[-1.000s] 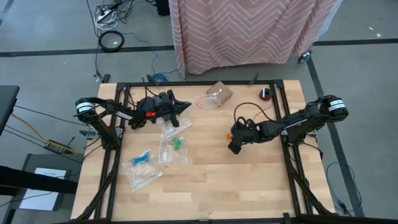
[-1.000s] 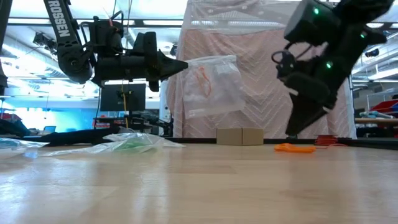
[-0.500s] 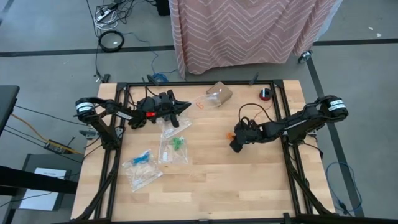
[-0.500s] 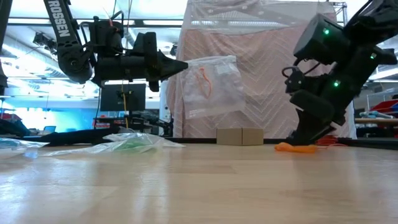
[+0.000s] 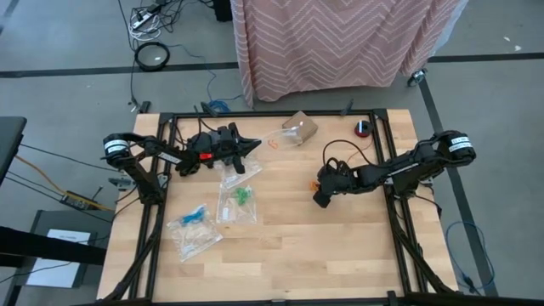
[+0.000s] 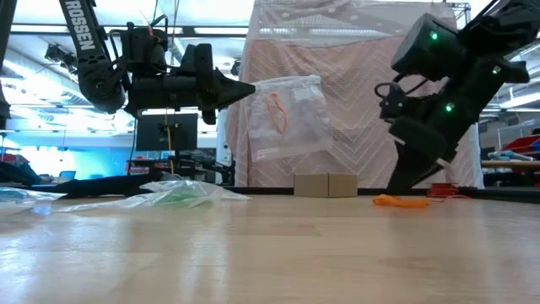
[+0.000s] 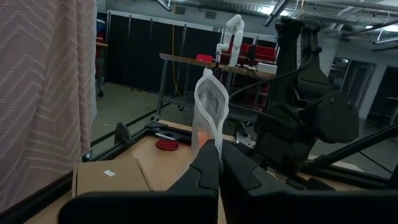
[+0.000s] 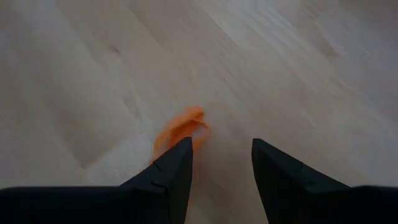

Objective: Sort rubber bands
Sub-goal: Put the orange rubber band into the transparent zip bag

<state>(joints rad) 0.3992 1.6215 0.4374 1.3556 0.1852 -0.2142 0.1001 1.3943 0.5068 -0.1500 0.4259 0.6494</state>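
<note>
My left gripper (image 6: 251,88) is up over the far left of the table, shut on a clear zip bag (image 6: 291,114) with an orange rubber band inside. An orange rubber band (image 8: 180,130) lies loose on the wood right of centre, also seen in the low view (image 6: 401,201). My right gripper (image 8: 221,158) slants down just above it, open; the band lies in front of one finger (image 8: 177,163), which hides its near end. Whether that finger touches it I cannot tell. My left gripper pinches the clear bag by one upper corner (image 6: 256,85) between its two fingers, which lie about level and point toward the table's right. The edge of the bag (image 7: 210,109) stands up just past the fingertips. The bag hangs clear of the table.
Three more clear bags lie on the left half of the table: one with green bands (image 5: 240,204), one with blue bands (image 5: 195,228), one (image 5: 238,173) near the left arm. A small cardboard box (image 6: 325,184) and a red round thing (image 5: 364,128) sit at the far edge.
My right gripper has sunk a little toward the orange band and tipped slightly, its jaws staying open. The band has not moved.
</note>
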